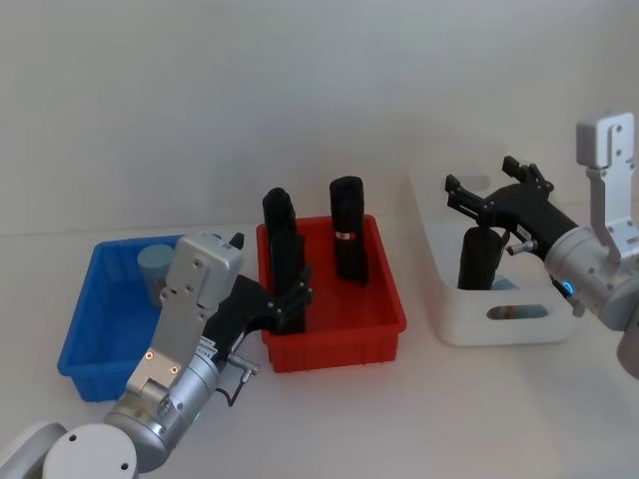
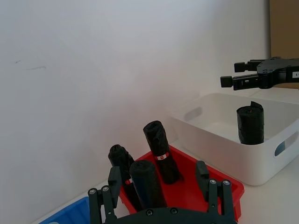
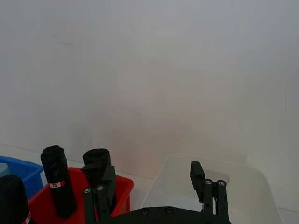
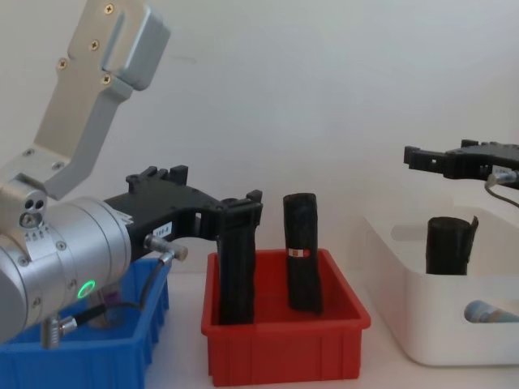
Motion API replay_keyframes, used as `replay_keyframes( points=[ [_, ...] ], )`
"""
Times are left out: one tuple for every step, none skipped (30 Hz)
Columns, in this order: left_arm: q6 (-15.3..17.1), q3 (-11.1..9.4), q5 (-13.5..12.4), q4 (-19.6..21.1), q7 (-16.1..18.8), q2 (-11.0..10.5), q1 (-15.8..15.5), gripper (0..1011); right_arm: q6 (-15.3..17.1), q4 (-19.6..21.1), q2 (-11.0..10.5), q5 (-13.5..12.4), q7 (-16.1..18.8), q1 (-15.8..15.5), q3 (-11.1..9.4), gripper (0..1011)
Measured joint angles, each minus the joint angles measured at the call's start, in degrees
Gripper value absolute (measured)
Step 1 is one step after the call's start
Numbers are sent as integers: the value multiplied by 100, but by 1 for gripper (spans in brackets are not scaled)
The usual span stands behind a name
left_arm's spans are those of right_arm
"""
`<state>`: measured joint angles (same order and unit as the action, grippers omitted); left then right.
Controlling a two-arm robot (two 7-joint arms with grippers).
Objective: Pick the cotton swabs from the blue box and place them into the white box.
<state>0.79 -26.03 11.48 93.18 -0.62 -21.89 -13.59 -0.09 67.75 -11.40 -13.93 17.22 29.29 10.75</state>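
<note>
Standing in the red bin – two black tubes – both hands open

Three bins stand in a row on the desk: the blue box leftmost, the red bin in the middle, the white box rightmost.

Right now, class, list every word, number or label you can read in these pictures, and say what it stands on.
No text can be read.
Black rolled tubes in the red bin: small red-and-white bands, too small to read.
Left gripper: a white label with dark print on its body, blurred.
Right gripper: a white mark on its body at the view's edge, cut off.
</note>
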Motion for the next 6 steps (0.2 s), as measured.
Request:
replay_keyframes(
  points=[
    [0, 0, 0, 0, 0, 0, 0, 1004, 0, 0, 0, 0, 0, 0, 0, 1002],
    [0, 0, 0, 0, 0, 0, 0, 1004, 0, 0, 0, 0, 0, 0, 0, 1002],
    [0, 0, 0, 0, 0, 0, 0, 1004, 0, 0, 0, 0, 0, 0, 0, 1002],
    [0, 0, 0, 0, 0, 0, 0, 1004, 0, 0, 0, 0, 0, 0, 0, 1002],
    [0, 0, 0, 0, 0, 0, 0, 1004, 0, 0, 0, 0, 0, 0, 0, 1002],
    [0, 0, 0, 0, 0, 0, 0, 1004, 0, 0, 0, 0, 0, 0, 0, 1002]
  ],
)
